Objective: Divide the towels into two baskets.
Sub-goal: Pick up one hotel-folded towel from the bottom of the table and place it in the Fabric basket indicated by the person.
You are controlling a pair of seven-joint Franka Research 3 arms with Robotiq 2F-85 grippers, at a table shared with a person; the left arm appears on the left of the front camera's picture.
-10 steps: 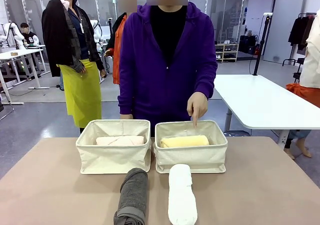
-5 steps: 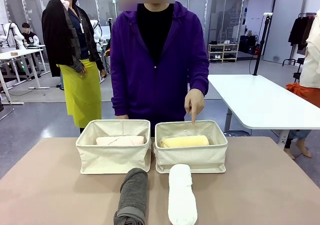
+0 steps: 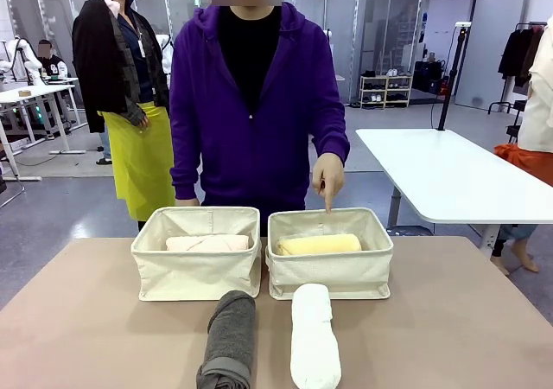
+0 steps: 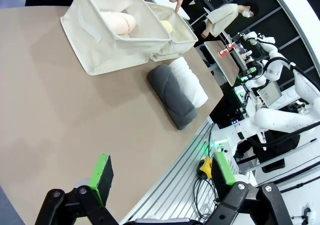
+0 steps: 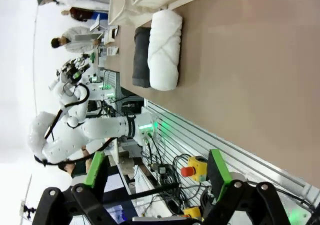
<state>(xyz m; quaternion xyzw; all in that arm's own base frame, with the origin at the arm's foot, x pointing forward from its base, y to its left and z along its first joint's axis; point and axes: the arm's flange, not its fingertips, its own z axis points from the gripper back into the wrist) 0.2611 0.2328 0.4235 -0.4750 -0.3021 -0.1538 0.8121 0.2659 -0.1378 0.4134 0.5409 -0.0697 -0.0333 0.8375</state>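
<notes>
Left claw (image 4: 162, 171) and right claw (image 5: 156, 167) gape wide, empty. Pink towel (image 3: 207, 243) sits in the left basket (image 3: 197, 277), yellow towel (image 3: 318, 245) in the right basket (image 3: 328, 277). Grey towel (image 3: 229, 337) and white towel (image 3: 314, 335) lie on the bench (image 3: 449, 320) at the baskets' six o'clock. Halfway done, I judge. A person's hand (image 3: 328, 177) points into the right basket, so the next move is probably to grip a loose towel.

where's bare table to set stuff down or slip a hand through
Bare table lies left of the grey towel and left basket, and right of the white towel and right basket. Crowded in the middle: baskets nearly touch, towels reach their fronts with a slim gap between; the person's hand points over the right basket.
</notes>
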